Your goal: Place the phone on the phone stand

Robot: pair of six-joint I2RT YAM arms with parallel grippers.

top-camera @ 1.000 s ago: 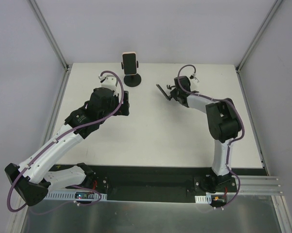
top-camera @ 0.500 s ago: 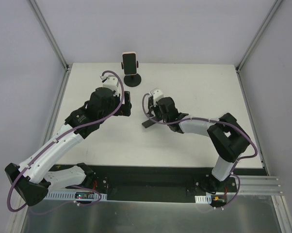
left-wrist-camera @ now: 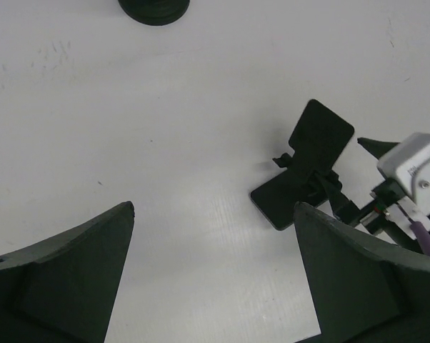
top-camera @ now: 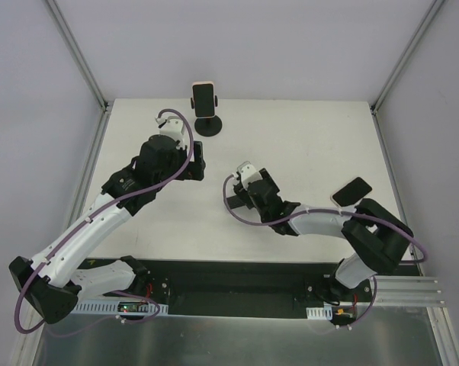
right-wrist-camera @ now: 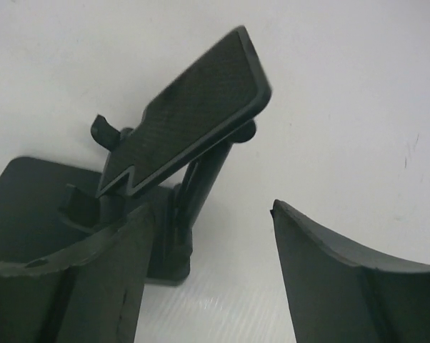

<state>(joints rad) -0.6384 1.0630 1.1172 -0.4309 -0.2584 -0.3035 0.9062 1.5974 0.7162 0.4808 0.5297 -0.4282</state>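
White table [top-camera: 313,137] stretches open around both gaping claws, left claw [left-wrist-camera: 213,209] empty, right claw [right-wrist-camera: 211,209] just beside the black stand [right-wrist-camera: 193,114].

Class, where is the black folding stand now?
Top view: the folding stand stands mid-table, just left of the open fingers of the right gripper, nearer than the round stand at the back.

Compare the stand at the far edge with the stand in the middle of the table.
The far stand has a round base; the middle stand has a rectangular one. The far stand holds a phone upright; the middle stand's cradle is empty. Both are black and stand on the white table.
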